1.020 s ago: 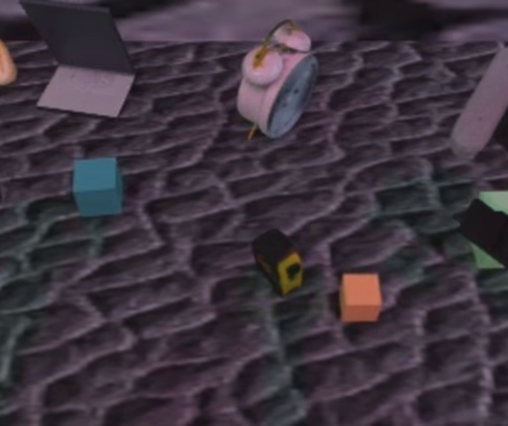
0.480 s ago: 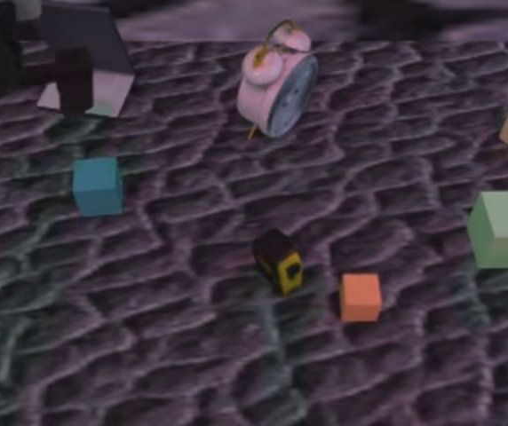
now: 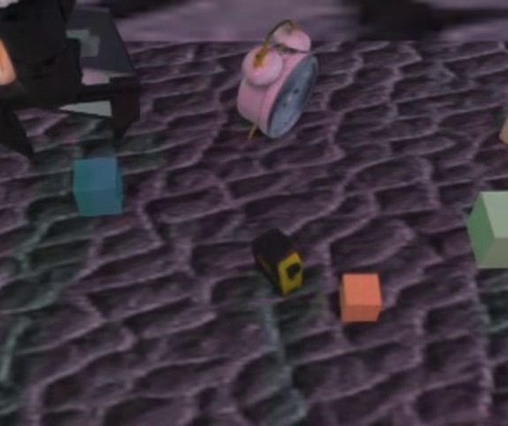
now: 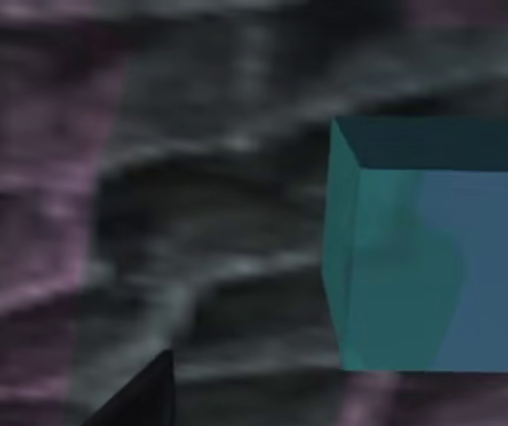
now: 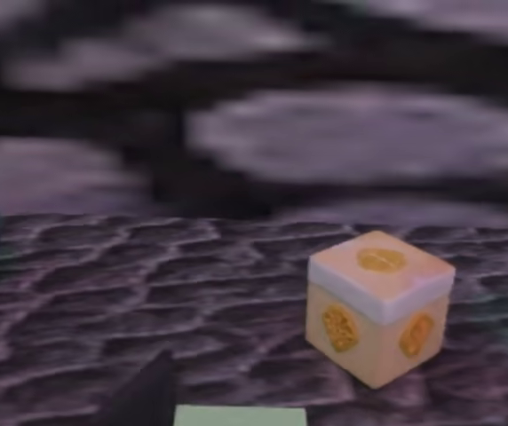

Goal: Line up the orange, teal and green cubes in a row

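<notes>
My left gripper (image 3: 63,111) hangs spread and empty just behind the matte teal-blue cube (image 3: 97,185), so a skewed descent could knock it aside, while the small orange cube (image 3: 361,296) and pale mint-green cube (image 3: 504,229) sit far to its right.

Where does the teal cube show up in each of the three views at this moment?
Top view: the teal cube sits at the table's left side, just below the left gripper.
Left wrist view: the teal cube fills much of the picture, seen close up.
Right wrist view: not in it; that view shows the cream box.
Shared landmark: the teal cube itself links the top and left wrist views.
</notes>
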Motion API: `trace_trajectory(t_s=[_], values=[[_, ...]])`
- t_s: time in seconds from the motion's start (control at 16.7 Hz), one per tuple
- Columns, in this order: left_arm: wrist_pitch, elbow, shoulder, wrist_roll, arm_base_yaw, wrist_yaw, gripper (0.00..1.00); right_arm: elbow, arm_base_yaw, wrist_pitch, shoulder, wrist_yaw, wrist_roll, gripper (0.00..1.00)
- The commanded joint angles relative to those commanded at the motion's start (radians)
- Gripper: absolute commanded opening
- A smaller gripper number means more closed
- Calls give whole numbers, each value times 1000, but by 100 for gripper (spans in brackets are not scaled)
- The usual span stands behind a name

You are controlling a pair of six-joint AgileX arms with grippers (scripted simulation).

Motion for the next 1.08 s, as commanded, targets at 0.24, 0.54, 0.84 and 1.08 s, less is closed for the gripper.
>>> trace_trajectory(t_s=[0.24, 0.54, 0.84, 1.08], values=[[-24, 45, 43, -6, -4, 1, 100, -30, -7, 25, -42, 6, 24, 100], [-5, 28, 46, -4, 1, 1, 100, -30, -7, 25, -42, 6, 24, 100], [182, -103, 93, -3, -1, 2, 100, -30, -7, 25, -42, 6, 24, 100], [276, -174, 123, -4, -2, 2, 100, -30, -7, 25, -42, 6, 24, 100]])
